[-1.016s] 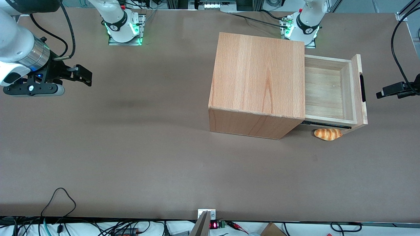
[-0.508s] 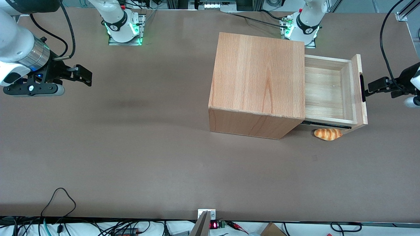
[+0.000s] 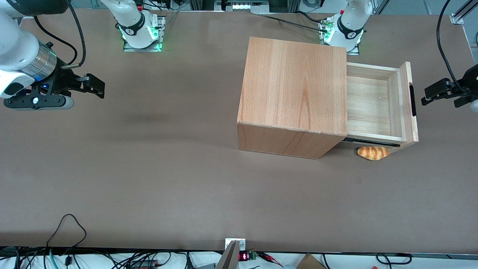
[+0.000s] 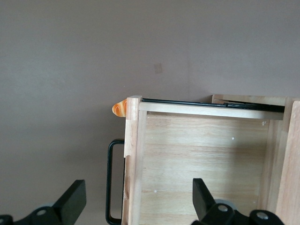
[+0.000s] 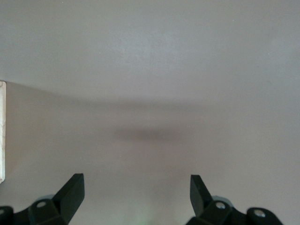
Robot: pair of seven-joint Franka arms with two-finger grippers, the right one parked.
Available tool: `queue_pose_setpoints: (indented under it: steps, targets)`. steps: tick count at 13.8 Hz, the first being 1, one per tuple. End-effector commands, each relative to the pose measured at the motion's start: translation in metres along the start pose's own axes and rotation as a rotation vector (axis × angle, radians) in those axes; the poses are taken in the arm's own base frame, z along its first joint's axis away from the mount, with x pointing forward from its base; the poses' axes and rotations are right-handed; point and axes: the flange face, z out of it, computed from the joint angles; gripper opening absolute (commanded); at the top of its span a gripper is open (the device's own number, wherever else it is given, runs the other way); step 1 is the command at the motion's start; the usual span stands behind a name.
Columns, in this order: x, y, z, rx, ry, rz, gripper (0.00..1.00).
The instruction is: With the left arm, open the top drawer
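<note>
Fingers (image 4: 75, 199) spread wide, holding nothing; gripper (image 3: 437, 93) backed off from top drawer (image 3: 377, 102) handle (image 3: 412, 100); drawer open.

The top drawer (image 3: 375, 106) is a flat tray of light wood. It is pulled out of its box, toward the working arm's end of the table. Inside it is pale planks with nothing in it. Its front panel has a thin black bar handle (image 3: 412, 100). The left arm (image 3: 471, 80) is white with a black cable. Its black gripper (image 3: 427, 98) hangs in front of the handle, near it but not touching, fingers (image 4: 70, 202) spread wide apart.
</note>
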Motion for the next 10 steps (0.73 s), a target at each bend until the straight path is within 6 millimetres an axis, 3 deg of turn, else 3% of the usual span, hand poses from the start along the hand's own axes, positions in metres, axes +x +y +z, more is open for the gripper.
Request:
queue_pose_setpoints:
  steps: [1,6,10]
  targets:
    - [-0.009,0.008,-0.018,0.045,0.011,-0.013,1.0]
    - [-0.013,0.008,-0.023,0.045,0.005,-0.016,1.0]
    - [-0.009,0.009,-0.043,0.049,0.051,-0.012,1.0]
